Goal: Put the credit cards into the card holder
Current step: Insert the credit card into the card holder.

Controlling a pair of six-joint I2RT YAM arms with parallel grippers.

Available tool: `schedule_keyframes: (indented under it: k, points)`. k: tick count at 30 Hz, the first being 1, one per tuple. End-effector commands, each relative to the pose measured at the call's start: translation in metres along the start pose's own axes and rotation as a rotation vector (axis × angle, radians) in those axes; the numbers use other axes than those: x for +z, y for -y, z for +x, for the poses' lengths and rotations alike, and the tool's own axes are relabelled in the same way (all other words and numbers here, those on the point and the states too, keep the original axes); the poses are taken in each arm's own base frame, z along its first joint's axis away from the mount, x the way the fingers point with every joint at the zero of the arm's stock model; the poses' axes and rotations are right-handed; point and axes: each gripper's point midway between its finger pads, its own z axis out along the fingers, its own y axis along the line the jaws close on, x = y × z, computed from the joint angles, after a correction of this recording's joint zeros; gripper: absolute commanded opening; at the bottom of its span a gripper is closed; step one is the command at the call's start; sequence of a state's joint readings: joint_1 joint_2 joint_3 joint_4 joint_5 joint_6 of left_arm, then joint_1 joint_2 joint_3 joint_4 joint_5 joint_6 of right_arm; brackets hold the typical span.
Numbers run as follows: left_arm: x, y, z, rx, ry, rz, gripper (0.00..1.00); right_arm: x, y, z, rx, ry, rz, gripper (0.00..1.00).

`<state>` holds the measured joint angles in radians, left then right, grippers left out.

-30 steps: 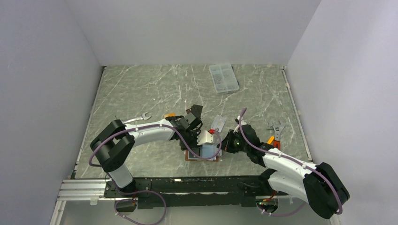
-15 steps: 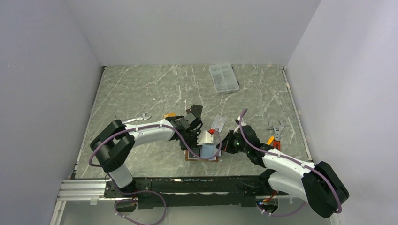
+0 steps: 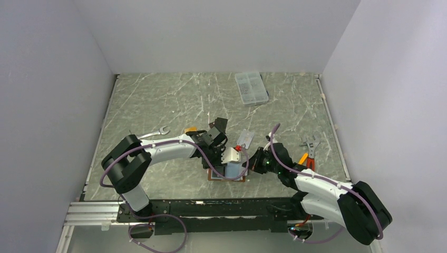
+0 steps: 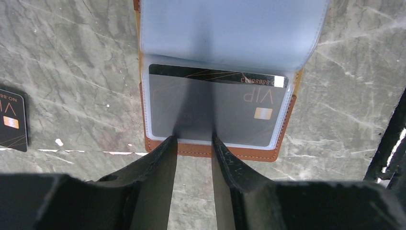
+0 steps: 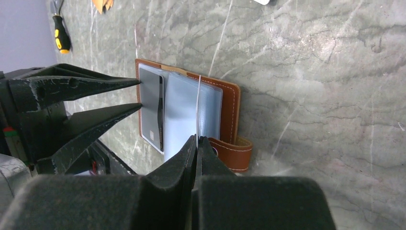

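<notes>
The brown leather card holder (image 3: pixel 230 174) lies open on the table between both arms. In the left wrist view a dark VIP credit card (image 4: pixel 225 108) sits inside the holder's clear pocket (image 4: pixel 158 136). My left gripper (image 4: pixel 195 138) is open, its tips at the pocket's near edge with nothing between them. My right gripper (image 5: pixel 197 138) is shut on a pale blue pocket leaf (image 5: pixel 184 110) of the card holder (image 5: pixel 232 103), lifting it up. A second black credit card (image 4: pixel 10 120) lies on the table behind the holder. A silver-grey credit card (image 3: pixel 244 138) lies just beyond the holder.
A clear compartment box (image 3: pixel 251 87) stands at the back. A silver wrench (image 3: pixel 155 133) lies left of the arms, and orange-handled pliers (image 3: pixel 308 150) lie on the right. A small orange thing (image 3: pixel 190 129) sits by the left arm. A tool with a black and yellow handle (image 5: pixel 60 33) shows in the right wrist view.
The right arm has edged slightly toward the near edge with the pocket leaf still held. The left arm stays where it was.
</notes>
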<state>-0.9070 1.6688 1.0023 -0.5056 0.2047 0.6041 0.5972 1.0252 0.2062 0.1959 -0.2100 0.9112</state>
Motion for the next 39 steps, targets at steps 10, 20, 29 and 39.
schedule_keyframes:
  k: [10, 20, 29, 39]
  points:
    - [-0.002, 0.004, 0.002, 0.033, 0.005, 0.007, 0.37, 0.007, -0.037, -0.017, 0.047, 0.036, -0.140, 0.00]
    - [-0.002, 0.004, 0.001, 0.034, 0.005, 0.009, 0.36, 0.002, -0.044, -0.026, 0.077, 0.070, -0.179, 0.00]
    - [-0.008, 0.004, -0.001, 0.041, 0.011, 0.006, 0.36, 0.007, -0.053, -0.028, 0.058, 0.045, -0.204, 0.00]
    - [-0.017, 0.004, -0.003, 0.047, 0.018, -0.002, 0.36, -0.011, -0.032, -0.051, -0.021, 0.120, -0.042, 0.00]
